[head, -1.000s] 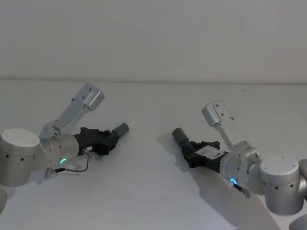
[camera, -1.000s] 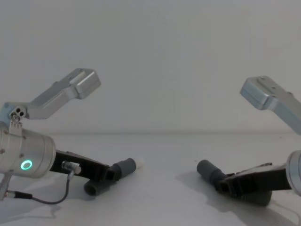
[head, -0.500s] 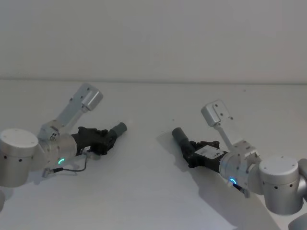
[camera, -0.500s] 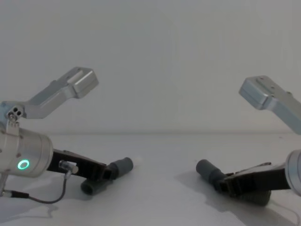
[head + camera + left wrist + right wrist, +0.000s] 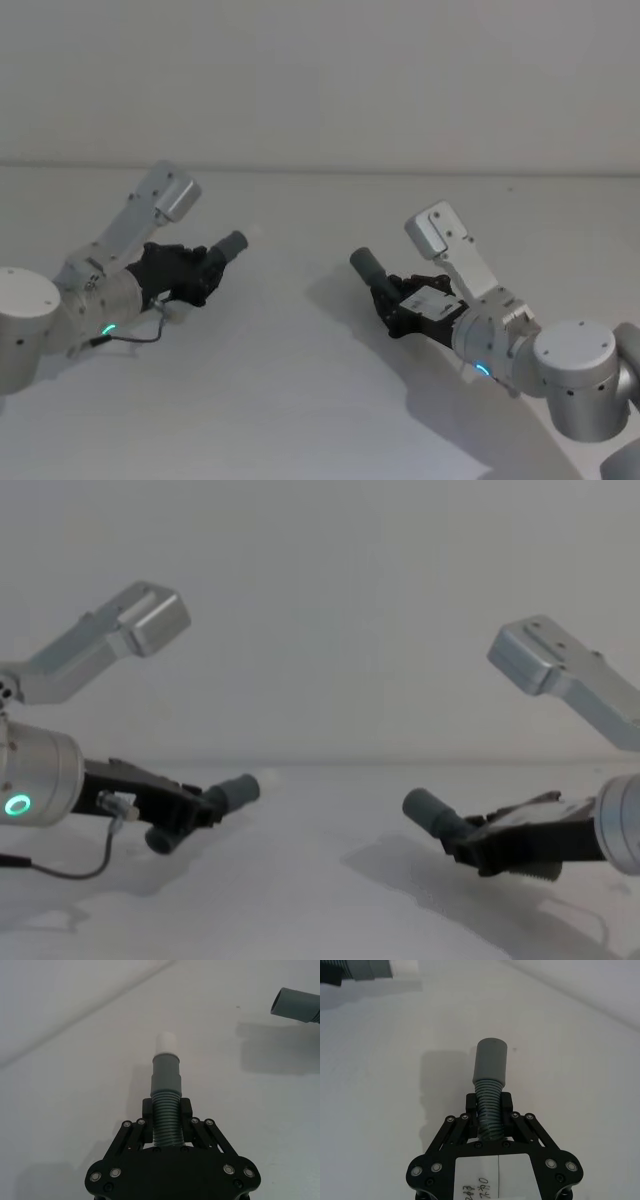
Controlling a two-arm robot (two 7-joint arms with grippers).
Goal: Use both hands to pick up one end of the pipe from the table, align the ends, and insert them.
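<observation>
The left pincer is closed narrowly on the ribbed body of the left hose, gripping just behind the left cuff. The cuff and its white tip stick straight out beyond the fingertips. The long axis of this piece runs along the pincer's own reach, pointing forward and in toward the other arm, and the free tail droops behind the fingers on the near side. It looks lifted off the desk, though I cannot tell whether the tail touches. Across a wide bare gap, the right pincer is likewise clamped narrowly on the ribs of the right hose. Its right cuff projects dead ahead of the fingertips, aimed forward and in toward the left arm, and it also appears clear of the desk. The coming move turns on the two ends: they face roughly toward each other but are well apart. Their axes meet at an angle, since both lean away from the robot, so the right cuff's mouth sits off the line along which the white tip points. Neither arm looks clearly nearer the middle. By my judgement both wrists need to swing until the axes share one line before the gap is closed.
</observation>
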